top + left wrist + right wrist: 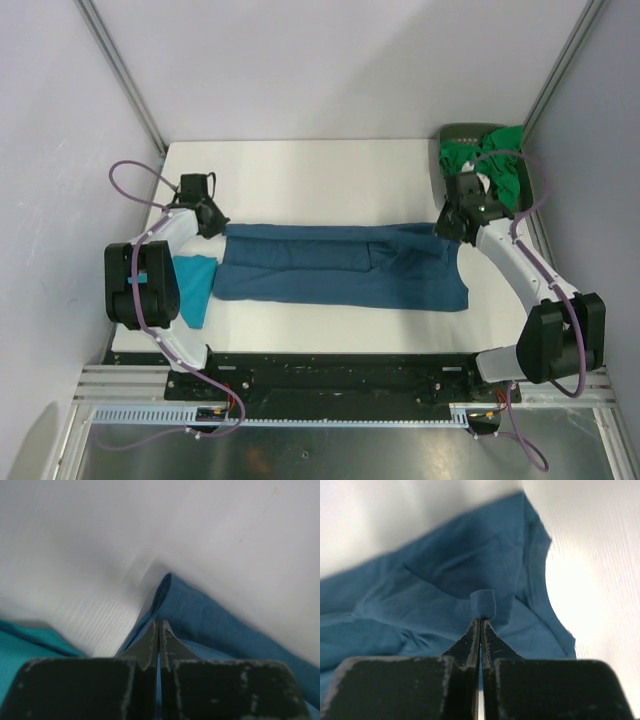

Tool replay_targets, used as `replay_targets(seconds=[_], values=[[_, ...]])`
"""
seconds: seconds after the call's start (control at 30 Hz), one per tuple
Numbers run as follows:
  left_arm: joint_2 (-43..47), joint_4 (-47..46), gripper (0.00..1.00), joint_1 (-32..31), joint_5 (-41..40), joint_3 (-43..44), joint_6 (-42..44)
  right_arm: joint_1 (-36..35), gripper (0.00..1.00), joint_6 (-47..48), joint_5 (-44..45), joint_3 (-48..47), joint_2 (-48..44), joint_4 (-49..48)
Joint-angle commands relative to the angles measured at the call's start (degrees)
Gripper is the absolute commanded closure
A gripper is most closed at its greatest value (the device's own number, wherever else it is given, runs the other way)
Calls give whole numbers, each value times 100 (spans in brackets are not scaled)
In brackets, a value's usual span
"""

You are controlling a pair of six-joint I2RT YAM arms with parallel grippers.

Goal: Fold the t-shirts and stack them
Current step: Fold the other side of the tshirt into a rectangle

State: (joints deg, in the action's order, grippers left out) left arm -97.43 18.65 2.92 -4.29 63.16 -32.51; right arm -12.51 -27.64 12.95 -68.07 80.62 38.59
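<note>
Your left gripper is closed tight, its fingers pressed together with no gap. The tips sit at the left edge of the dark steel-blue cloth t-shirt, just below its far corner. You cannot tell from the wrist view whether any cloth is caught between them. Your right gripper is also closed, and it pinches a small nub of the same shirt's fabric, which pokes out beyond the fingertips. From above, the left gripper is at the shirt's far left corner and the right gripper at its far right corner. The shirt lies between them as a long band across the middle of the flat white table. It is folded lengthwise, with layered edges and soft creases, and its near right corner reaches toward the right arm. Just beside its left end lies a lighter turquoise cloth t-shirt, partly hidden under the left arm's black housing; the left wrist view shows it at the lower left. At the table's far right corner, behind the right gripper, a dark grey plastic tray holds bunched bright green cloth t-shirts. The right arm's purple cable loops in front of them.
</note>
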Motion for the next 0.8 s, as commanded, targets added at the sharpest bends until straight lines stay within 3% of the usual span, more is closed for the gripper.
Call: replay_targets(seconds=[0.0, 0.33, 0.77], values=[[269, -72, 100, 60, -82, -299, 14, -96, 100, -228, -18, 901, -240, -244], [170, -71, 100, 44, -48, -494, -50, -85, 100, -278, -203, 1722, 19, -863], [771, -31, 100, 59, -183, -469, -13, 300, 100, 0, -302, 984, -480, -352]])
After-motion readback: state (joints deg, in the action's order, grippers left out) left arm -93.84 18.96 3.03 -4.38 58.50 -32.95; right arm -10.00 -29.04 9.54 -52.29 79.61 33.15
